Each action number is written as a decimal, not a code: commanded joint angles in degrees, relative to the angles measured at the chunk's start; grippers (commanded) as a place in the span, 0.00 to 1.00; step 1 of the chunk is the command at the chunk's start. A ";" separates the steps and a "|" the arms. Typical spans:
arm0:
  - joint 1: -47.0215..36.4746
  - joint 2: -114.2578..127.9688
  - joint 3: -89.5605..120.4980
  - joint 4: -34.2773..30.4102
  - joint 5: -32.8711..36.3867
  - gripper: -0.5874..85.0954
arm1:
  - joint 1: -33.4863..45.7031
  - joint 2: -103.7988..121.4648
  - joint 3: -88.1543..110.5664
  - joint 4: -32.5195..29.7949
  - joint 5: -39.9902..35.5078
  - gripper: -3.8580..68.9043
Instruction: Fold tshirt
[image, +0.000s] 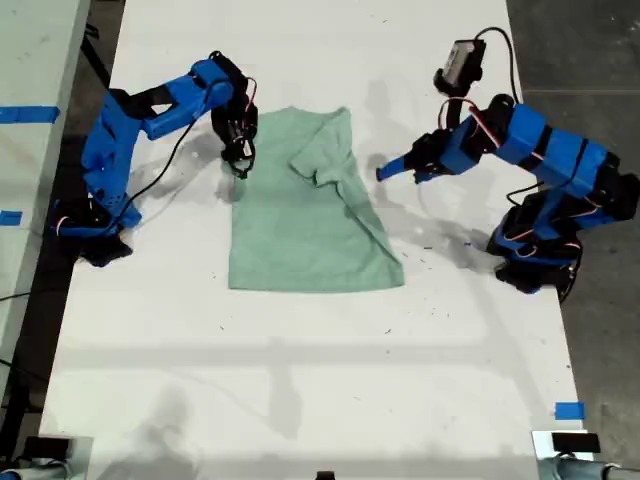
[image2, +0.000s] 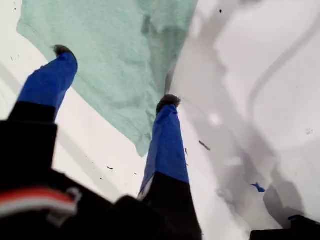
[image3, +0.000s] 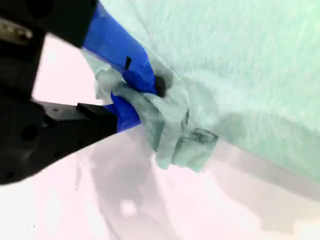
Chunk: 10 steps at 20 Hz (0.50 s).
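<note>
The tshirt (image: 305, 215) lay on the white table (image: 300, 360) between the two arms, its side toward the exterior view's right folded over onto the body. My second gripper (image3: 142, 97), at the shirt's edge on the exterior view's left (image: 238, 160), was clenched on a bunched fold of the cloth. My first gripper (image2: 115, 75) hung released with its jaws spread apart just off the shirt's edge on the exterior view's right (image: 385, 172), nothing held between them.
</note>
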 joint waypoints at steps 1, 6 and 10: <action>-0.35 10.02 -0.26 4.66 -0.44 0.01 | 0.18 4.04 0.44 -2.20 0.79 0.47; 8.26 19.25 -6.42 0.97 0.44 0.01 | 1.32 6.59 2.90 -2.29 0.70 0.46; 15.56 10.81 -10.63 -11.95 1.49 0.01 | 1.23 6.50 3.08 -2.81 0.79 0.46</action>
